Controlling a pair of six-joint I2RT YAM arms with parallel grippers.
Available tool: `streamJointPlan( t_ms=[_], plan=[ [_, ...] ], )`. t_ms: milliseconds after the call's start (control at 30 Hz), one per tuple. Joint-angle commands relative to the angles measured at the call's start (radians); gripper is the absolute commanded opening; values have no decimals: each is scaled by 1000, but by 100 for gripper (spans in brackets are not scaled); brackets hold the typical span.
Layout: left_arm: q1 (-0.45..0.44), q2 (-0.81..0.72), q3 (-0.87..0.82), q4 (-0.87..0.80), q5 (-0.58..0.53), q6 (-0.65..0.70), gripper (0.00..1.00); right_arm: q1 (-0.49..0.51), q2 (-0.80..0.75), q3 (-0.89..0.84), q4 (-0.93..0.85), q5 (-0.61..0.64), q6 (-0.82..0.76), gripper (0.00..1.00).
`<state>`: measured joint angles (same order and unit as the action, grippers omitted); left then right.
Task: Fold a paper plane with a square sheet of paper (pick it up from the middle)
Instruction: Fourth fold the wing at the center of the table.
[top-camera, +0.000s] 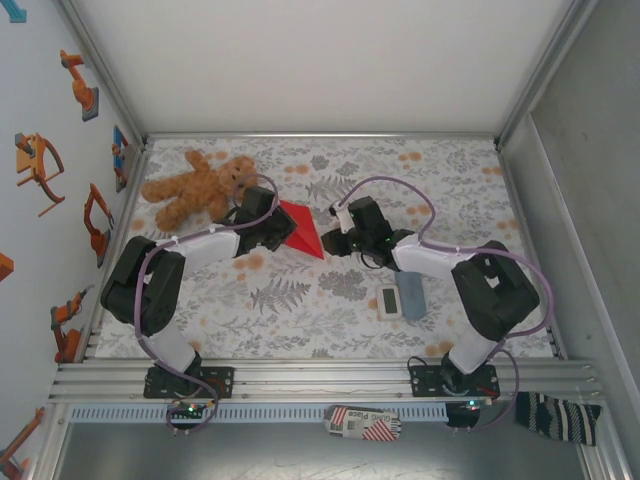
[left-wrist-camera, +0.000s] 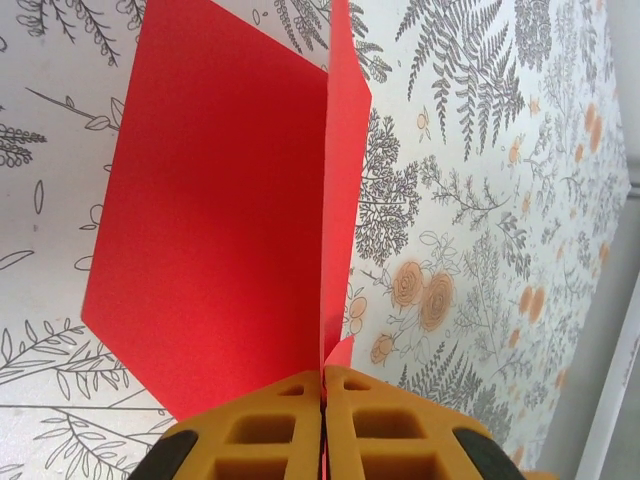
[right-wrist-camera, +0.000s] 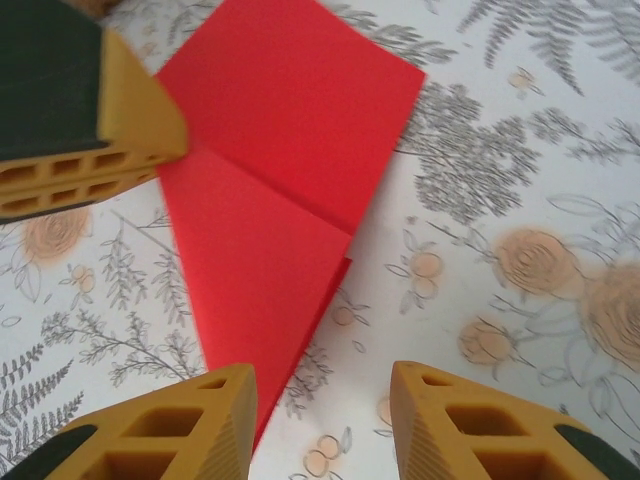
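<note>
Yellow fingertips (left-wrist-camera: 270, 435) of the left claw (left-wrist-camera: 323, 385) are pressing flat together at the bottom of the left wrist view. They are pinching the red paper sheet (left-wrist-camera: 220, 200), so that one thin flap is standing on edge between them. The sheet's broad face is spreading away to the left over the flowered counter (left-wrist-camera: 480, 200). Whether that face is lying flat or lifting a little is hard to tell from this angle.

From the right wrist, the sheet is showing two overlapping layers with a stepped fold line across the middle, and it is narrowing to a point. That point is reaching down just beside one finger (right-wrist-camera: 190, 430) of the right claw (right-wrist-camera: 320, 410). This claw's jaws are standing apart and gripping nothing, with bare counter showing between them.

From above, the sheet is appearing as a red triangle near the middle of the counter, between the two claws. The left claw is sitting on its left edge and the right claw is hovering just beside its right side.

Farther out, a teddy bear (top-camera: 200, 185) is lying just behind the left claw. A white timer (top-camera: 389, 301) and a grey-blue block (top-camera: 411, 295) are resting side by side near the right arm, well apart from the sheet.
</note>
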<state>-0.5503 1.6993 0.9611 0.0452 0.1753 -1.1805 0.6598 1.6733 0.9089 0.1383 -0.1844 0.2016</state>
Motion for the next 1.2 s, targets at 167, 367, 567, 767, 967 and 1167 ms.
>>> streamJointPlan(
  t_ms=[167,367,567,767,967,1167],
  plan=[
    [-19,3,80,-147,-44,-28,10,72,57,11,103,18,-145,40],
    [-20,4,95,-171,-48,-30,10,96,100,22,131,-5,-172,38],
    [-20,5,97,-179,-50,-33,10,115,132,34,152,10,-190,33],
    [-21,10,99,-177,-49,-42,11,125,164,47,166,40,-202,34],
    [-20,7,99,-177,-51,-47,11,128,181,38,187,60,-201,35],
    [-20,8,99,-178,-50,-48,11,128,181,36,198,79,-199,37]
  ],
)
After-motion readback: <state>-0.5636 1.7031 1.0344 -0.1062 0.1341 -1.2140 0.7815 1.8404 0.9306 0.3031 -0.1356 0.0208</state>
